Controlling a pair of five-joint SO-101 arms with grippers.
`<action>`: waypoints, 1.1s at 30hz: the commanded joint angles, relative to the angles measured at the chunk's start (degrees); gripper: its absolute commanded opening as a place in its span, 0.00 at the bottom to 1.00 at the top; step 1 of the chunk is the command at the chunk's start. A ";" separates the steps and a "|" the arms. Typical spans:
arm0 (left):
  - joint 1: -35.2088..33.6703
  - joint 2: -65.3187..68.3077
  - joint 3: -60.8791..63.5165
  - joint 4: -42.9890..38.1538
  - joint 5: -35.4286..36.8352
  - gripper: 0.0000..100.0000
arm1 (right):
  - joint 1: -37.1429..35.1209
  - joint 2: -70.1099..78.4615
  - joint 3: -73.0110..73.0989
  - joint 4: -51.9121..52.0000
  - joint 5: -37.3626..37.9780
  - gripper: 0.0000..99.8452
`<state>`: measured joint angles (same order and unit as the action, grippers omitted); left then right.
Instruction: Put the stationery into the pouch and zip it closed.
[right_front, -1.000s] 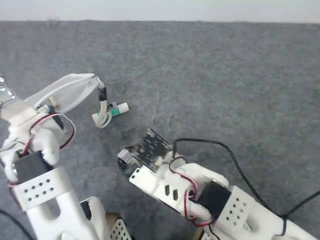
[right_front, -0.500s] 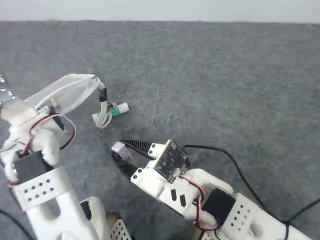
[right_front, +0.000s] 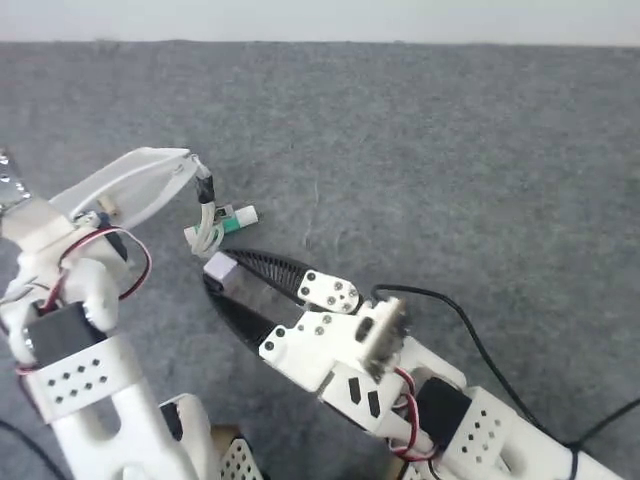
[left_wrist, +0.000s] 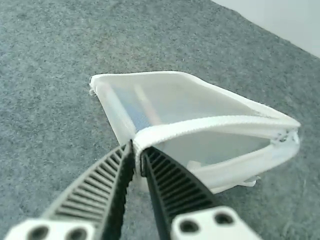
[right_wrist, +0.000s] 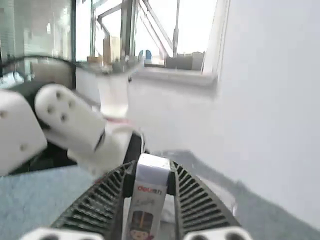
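A translucent white pouch (right_front: 130, 185) hangs open at the left, with pens inside (left_wrist: 145, 107). My left gripper (left_wrist: 136, 145) is shut on its zipper rim (left_wrist: 200, 125). My right gripper (right_front: 215, 275) points up-left toward the pouch and is shut on a small white eraser (right_front: 219, 266), which shows plain white end up between the black fingers (right_wrist: 147, 200). A small green-and-white stationery piece (right_front: 236, 217) lies on the mat just beyond the eraser. The pouch's black zipper pull (right_front: 204, 187) dangles a white cord (right_front: 207, 235) beside that piece.
Grey felt mat (right_front: 450, 150) covers the table, open to the right and back. The left arm's white body (right_front: 70, 340) stands at the near left, and it shows as white joints (right_wrist: 65, 125) in the right wrist view. A black cable (right_front: 470, 320) trails over the right arm.
The right arm has turned its wrist and lifted its gripper. Its fingers, with the eraser in them, now stretch out close to the pouch's cord. The left arm and pouch stayed still.
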<state>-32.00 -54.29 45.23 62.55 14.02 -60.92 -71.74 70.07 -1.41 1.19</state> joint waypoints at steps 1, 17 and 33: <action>0.44 -0.09 -2.24 0.00 0.35 0.01 | -0.40 -0.92 -1.14 -5.49 0.00 0.01; 7.21 -0.09 -2.07 1.23 -0.53 0.01 | 0.31 26.59 -8.09 -33.98 0.09 0.01; 8.62 -0.09 -2.95 1.41 -0.44 0.01 | 7.78 55.08 -20.57 -57.45 0.00 0.01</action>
<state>-24.09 -54.29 45.23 63.60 13.76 -53.89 -20.40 55.65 -55.82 1.19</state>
